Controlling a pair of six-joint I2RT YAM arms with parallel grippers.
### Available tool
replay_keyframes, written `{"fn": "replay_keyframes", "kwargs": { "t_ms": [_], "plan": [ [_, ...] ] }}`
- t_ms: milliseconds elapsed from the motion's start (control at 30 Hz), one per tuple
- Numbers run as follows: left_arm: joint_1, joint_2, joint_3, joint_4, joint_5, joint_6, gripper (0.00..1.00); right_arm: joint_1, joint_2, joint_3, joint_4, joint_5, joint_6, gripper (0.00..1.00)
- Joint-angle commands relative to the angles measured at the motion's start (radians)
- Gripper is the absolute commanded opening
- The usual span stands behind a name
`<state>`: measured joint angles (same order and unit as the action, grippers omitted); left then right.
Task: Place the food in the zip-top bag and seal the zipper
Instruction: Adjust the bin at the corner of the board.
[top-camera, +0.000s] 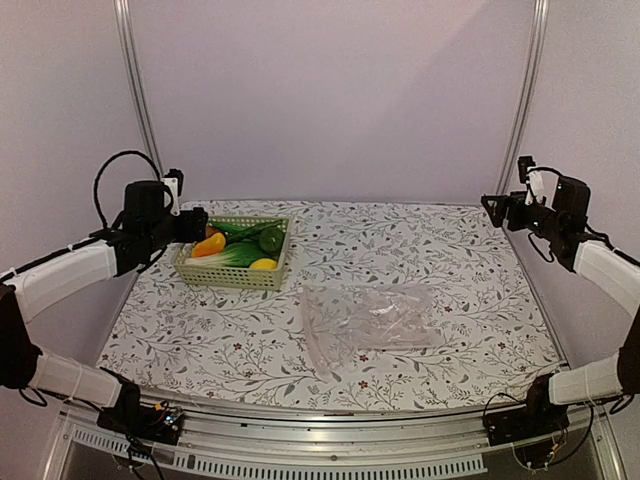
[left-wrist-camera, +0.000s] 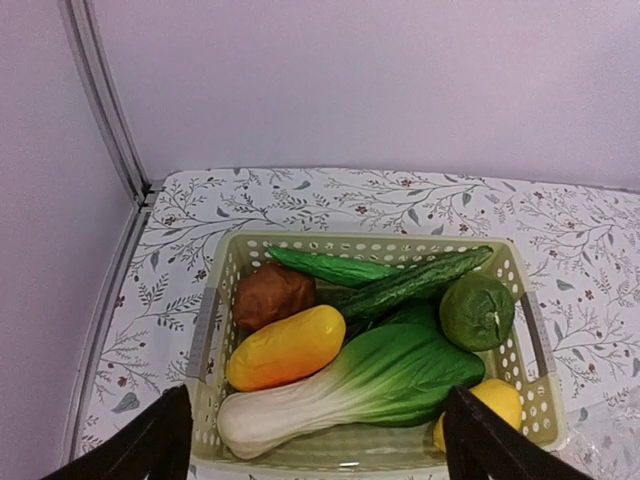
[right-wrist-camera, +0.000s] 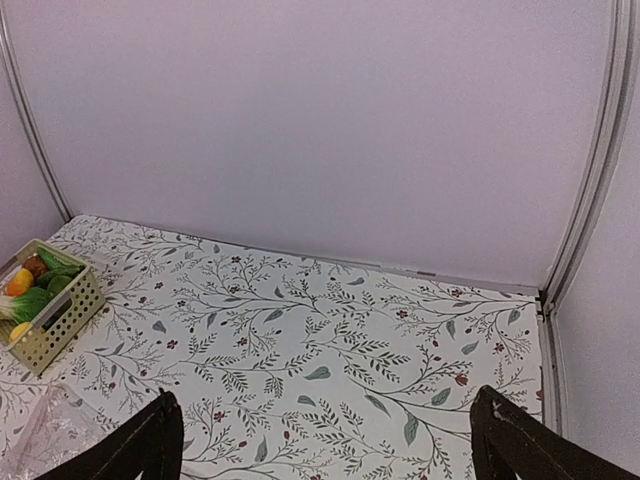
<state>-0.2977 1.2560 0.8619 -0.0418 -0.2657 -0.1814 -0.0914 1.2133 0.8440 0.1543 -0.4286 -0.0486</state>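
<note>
The toy food lies in a pale green basket (top-camera: 232, 271) at the back left. In the left wrist view I see a bok choy (left-wrist-camera: 370, 385), an orange-yellow piece (left-wrist-camera: 285, 347), a reddish-brown round one (left-wrist-camera: 273, 294), two cucumbers (left-wrist-camera: 410, 283), a lime (left-wrist-camera: 477, 311) and a lemon (left-wrist-camera: 485, 405). The clear zip-top bag (top-camera: 370, 320) lies flat mid-table; its zipper strip is too faint to make out. My left gripper (top-camera: 197, 225) is open, empty, above the basket's left end. My right gripper (top-camera: 497, 207) is open, empty, high at the back right.
The flowered tablecloth (top-camera: 420, 250) covers the table. Metal frame posts (top-camera: 140, 100) stand at both back corners against lilac walls. In the right wrist view the basket (right-wrist-camera: 50, 305) shows far left and a bag corner (right-wrist-camera: 45, 435) at the bottom left.
</note>
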Motion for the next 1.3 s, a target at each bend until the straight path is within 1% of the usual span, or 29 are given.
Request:
{"fn": "replay_keyframes", "kwargs": {
  "t_ms": [0,67,133,167,267,300,333,367,400,467,567,633,767,833,967,1033,1133,1267],
  "plan": [
    [0.012,-0.017,-0.02,0.038,0.175,0.072,0.79,-0.017,0.017,-0.034,0.018,-0.11,-0.064,0.99],
    [0.004,-0.019,-0.025,0.038,0.252,0.111,0.74,-0.021,0.014,-0.047,0.0,-0.211,-0.128,0.98],
    [-0.012,-0.025,-0.036,0.036,0.316,0.142,0.71,-0.024,0.003,-0.061,-0.011,-0.312,-0.173,0.94],
    [-0.023,-0.031,-0.042,0.037,0.337,0.167,0.71,-0.025,-0.001,-0.063,-0.022,-0.356,-0.197,0.93],
    [-0.068,-0.042,-0.028,-0.058,0.376,0.228,0.72,-0.026,0.003,-0.062,-0.048,-0.438,-0.24,0.88],
    [-0.092,-0.044,-0.016,-0.113,0.37,0.25,0.74,-0.027,0.008,-0.058,-0.06,-0.457,-0.253,0.87],
    [-0.116,-0.042,-0.001,-0.161,0.345,0.265,0.85,-0.027,0.019,-0.053,-0.071,-0.476,-0.261,0.86],
    [-0.139,-0.039,0.012,-0.208,0.326,0.279,0.94,-0.027,0.027,-0.047,-0.081,-0.497,-0.264,0.85],
    [-0.162,-0.033,0.024,-0.254,0.306,0.29,0.97,-0.027,0.039,-0.04,-0.091,-0.52,-0.261,0.84],
    [-0.203,-0.022,0.031,-0.325,0.276,0.307,0.99,-0.026,0.067,-0.027,-0.109,-0.572,-0.263,0.81],
    [-0.254,-0.006,0.026,-0.404,0.21,0.335,0.95,-0.021,0.114,0.001,-0.144,-0.614,-0.274,0.78],
    [-0.262,0.004,0.03,-0.432,0.169,0.352,0.92,-0.018,0.138,0.022,-0.197,-0.628,-0.299,0.76],
    [-0.261,0.038,0.041,-0.393,0.144,0.391,0.87,-0.014,0.163,0.037,-0.232,-0.645,-0.335,0.75],
    [-0.259,0.094,0.072,-0.392,0.138,0.414,0.86,-0.011,0.165,0.038,-0.239,-0.645,-0.343,0.74],
    [-0.249,0.254,0.185,-0.472,0.069,0.459,0.88,-0.01,0.163,0.042,-0.257,-0.645,-0.346,0.72],
    [-0.248,0.312,0.221,-0.479,0.039,0.492,0.88,-0.01,0.161,0.045,-0.268,-0.641,-0.351,0.72],
    [-0.241,0.38,0.262,-0.478,0.037,0.523,0.88,-0.01,0.154,0.052,-0.277,-0.628,-0.358,0.72],
    [-0.234,0.447,0.292,-0.451,0.029,0.565,0.84,-0.01,0.156,0.059,-0.284,-0.623,-0.357,0.72]
  ]
}}
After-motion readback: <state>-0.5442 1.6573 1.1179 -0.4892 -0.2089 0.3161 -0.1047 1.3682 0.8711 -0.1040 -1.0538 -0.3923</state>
